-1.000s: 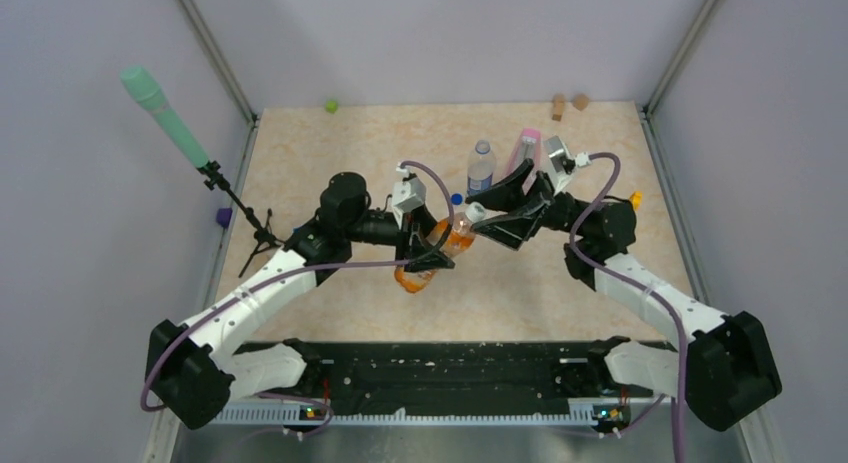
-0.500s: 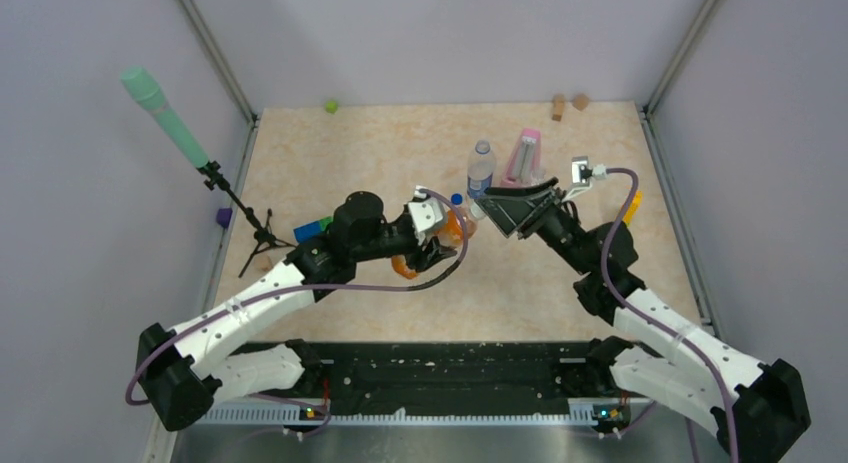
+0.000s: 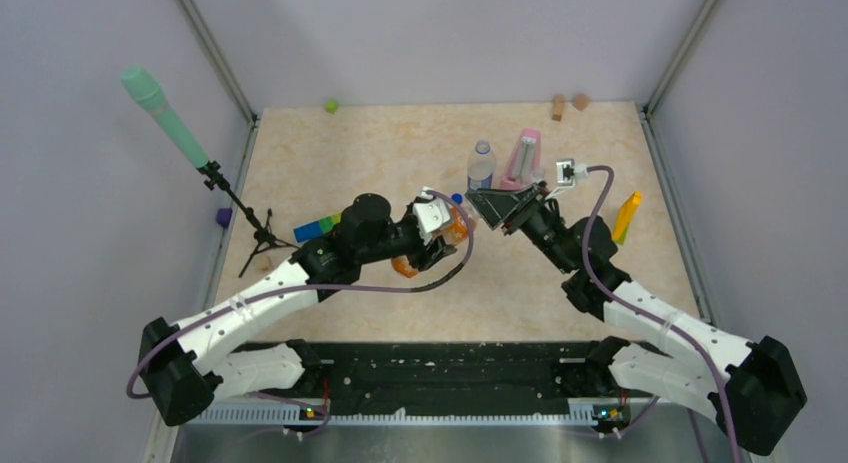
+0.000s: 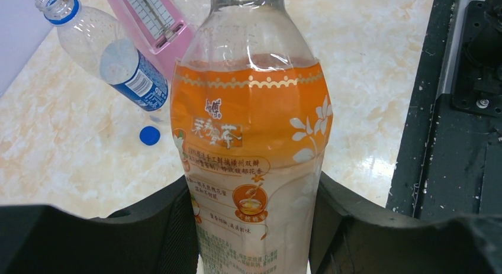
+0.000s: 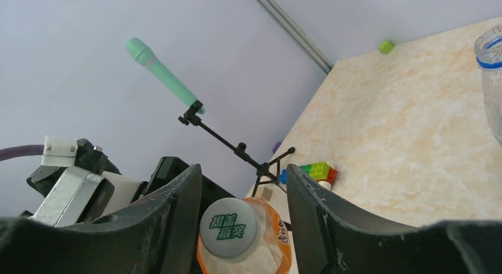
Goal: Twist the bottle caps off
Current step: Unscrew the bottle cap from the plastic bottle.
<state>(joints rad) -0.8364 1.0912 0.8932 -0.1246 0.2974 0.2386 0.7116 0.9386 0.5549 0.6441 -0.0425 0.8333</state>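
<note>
Left wrist: left jaws clamp orange bottle [image 4: 254,167], cap [image 5: 229,229] toward right jaws, whose grip is unclear

Green characters 揭盖赢奖, in two rows, stand on the pale round plastic screw cap [image 5: 229,226] at 6 o'clock in the right wrist view. The orange-tinted clear plastic bottle [image 4: 251,138] bears white Chinese label script, too stylised to read

Your left wrist view cuts the orange bottle [image 4: 251,138] at both ends, top and base out of frame. From above, the left tool [image 3: 447,230] covers most of it.
</note>
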